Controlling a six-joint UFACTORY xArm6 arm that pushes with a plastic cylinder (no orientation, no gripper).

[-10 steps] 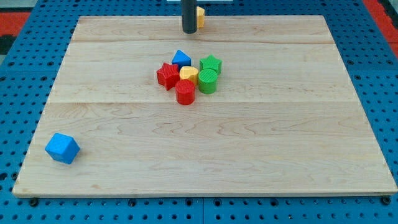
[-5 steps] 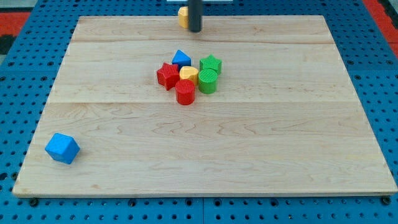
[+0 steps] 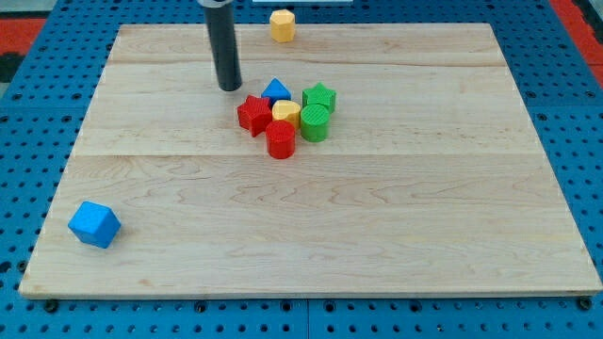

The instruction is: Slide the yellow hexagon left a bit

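Note:
The yellow hexagon [image 3: 282, 24] sits at the board's top edge, near the middle. My tip [image 3: 229, 88] rests on the board below and to the left of it, well apart from it. The tip stands just up and left of a cluster near the board's middle: a red star [image 3: 252, 114], a blue triangular block [image 3: 275, 89], a yellow block [image 3: 286, 114], a red cylinder [image 3: 281, 139], a green star [image 3: 319, 96] and a green cylinder [image 3: 315, 122]. The tip touches none of them.
A blue cube [image 3: 94, 224] lies near the board's bottom left corner. The wooden board [image 3: 396, 217] lies on a blue pegboard table [image 3: 28, 132].
The yellow hexagon has slid left along the top edge. My tip has left it and moved down and left, towards the cluster.

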